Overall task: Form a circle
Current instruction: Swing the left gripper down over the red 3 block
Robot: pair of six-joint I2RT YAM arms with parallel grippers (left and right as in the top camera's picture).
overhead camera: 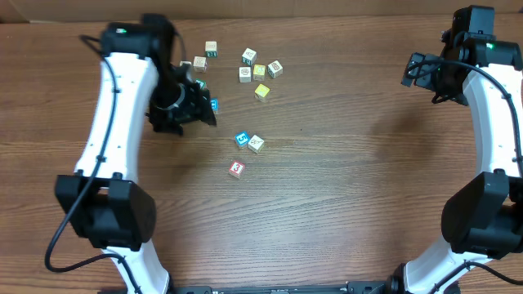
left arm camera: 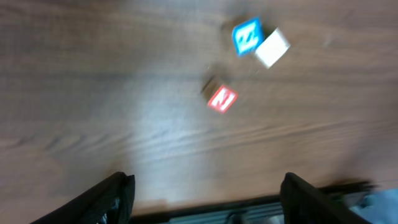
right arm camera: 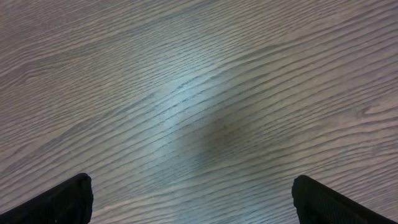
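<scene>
Three small printed cubes lie loosely grouped mid-table: a bright blue cube (overhead camera: 241,140) touching a cream-white cube (overhead camera: 256,144), and a red cube (overhead camera: 236,169) a little nearer, apart from them. The left wrist view shows the same blue cube (left arm camera: 247,36), white cube (left arm camera: 272,48) and red cube (left arm camera: 221,99), blurred. A second blue cube (overhead camera: 214,104) sits right by the tips of my left gripper (overhead camera: 204,104). In its own view the left gripper (left arm camera: 208,193) is open with only bare table between its fingers. My right gripper (overhead camera: 418,70) is far right and open over bare wood (right arm camera: 196,199).
Several more cubes, cream and yellow, are scattered at the back centre, among them a yellow cube (overhead camera: 261,91) and a cream cube (overhead camera: 211,49). A bit of teal (overhead camera: 198,82) shows beside the left gripper. The table (overhead camera: 351,204) is brown wood.
</scene>
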